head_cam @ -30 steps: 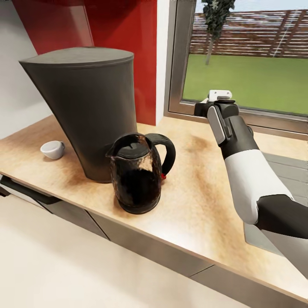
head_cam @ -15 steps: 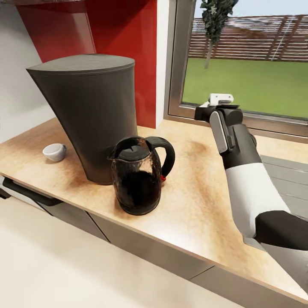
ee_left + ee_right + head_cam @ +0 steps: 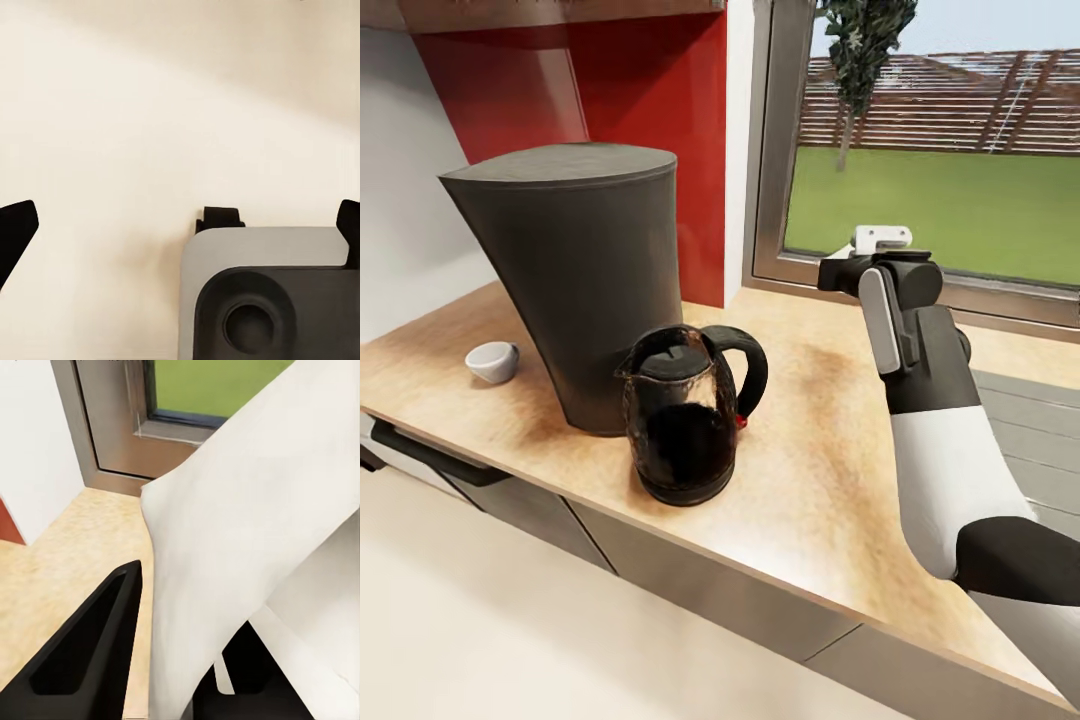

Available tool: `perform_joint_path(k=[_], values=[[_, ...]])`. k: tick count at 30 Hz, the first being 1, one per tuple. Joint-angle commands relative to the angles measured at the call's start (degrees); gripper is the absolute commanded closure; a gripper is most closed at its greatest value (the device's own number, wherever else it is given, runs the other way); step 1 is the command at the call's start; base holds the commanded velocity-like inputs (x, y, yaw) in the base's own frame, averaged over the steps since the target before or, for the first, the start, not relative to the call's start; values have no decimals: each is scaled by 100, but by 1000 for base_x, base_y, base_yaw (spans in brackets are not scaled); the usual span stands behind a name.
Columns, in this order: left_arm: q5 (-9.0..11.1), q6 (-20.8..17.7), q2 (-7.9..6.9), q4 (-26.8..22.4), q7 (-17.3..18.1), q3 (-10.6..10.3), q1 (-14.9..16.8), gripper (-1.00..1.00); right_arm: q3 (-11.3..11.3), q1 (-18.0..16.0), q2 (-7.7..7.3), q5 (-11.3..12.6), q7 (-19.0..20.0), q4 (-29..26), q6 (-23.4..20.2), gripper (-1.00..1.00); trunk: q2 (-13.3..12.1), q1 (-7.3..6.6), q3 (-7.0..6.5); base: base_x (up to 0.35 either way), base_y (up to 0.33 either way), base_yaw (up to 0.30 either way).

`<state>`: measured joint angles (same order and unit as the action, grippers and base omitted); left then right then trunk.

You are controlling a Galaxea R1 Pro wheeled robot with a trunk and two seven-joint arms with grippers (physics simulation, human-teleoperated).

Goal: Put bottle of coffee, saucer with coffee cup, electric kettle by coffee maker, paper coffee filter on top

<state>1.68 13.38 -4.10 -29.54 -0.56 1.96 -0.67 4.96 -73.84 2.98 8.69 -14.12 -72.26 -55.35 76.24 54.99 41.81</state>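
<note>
countertop (image 3: pixel 830 470): one light wood-grain worktop, seen below a window.
coffee maker (image 3: pixel 585 280): one, dark grey, stood on the countertop.
electric kettle (image 3: pixel 685 415): one, smoky glass, set just beside the coffee maker's front.
right gripper (image 3: pixel 161 660): fingers pinched on one white paper coffee filter (image 3: pixel 247 532), held above the countertop.
coffee cup (image 3: pixel 492 361): one, white, tilted, left of the coffee maker.
left gripper (image 3: pixel 180 225): fingertips seen spread apart, nothing between.
</note>
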Motion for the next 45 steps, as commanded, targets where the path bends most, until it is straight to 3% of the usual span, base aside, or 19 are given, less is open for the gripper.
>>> perform_joint_path(k=[1, 12, 35, 40, 45], values=[[17, 7, -1, -10, -6, -2, -3, -100, 7, -3, 0, 72, -66, -10, -31, 100, 2, 0, -6, 0, 0, 0], [17, 10, -3, -8, 3, 3, -3, -100, -21, 1, -59, 46, -81, -330, -199, 100, 2, 0, -107, 0, 0, 0], [17, 8, -3, -8, 3, -2, -3, -100, -39, 1, -70, 45, -82, -367, -213, 100, 2, 0, -320, 0, 0, 0], [25, 8, 3, -22, 3, -14, -3, -100, -37, 1, -73, 40, -82, -636, -213, 100, 2, 0, -367, 0, 0, 0], [26, 7, 5, -33, 3, -19, -3, -100, -252, 1, -84, 39, -82, -702, -213, 100, 2, 0, -414, 0, 0, 0]])
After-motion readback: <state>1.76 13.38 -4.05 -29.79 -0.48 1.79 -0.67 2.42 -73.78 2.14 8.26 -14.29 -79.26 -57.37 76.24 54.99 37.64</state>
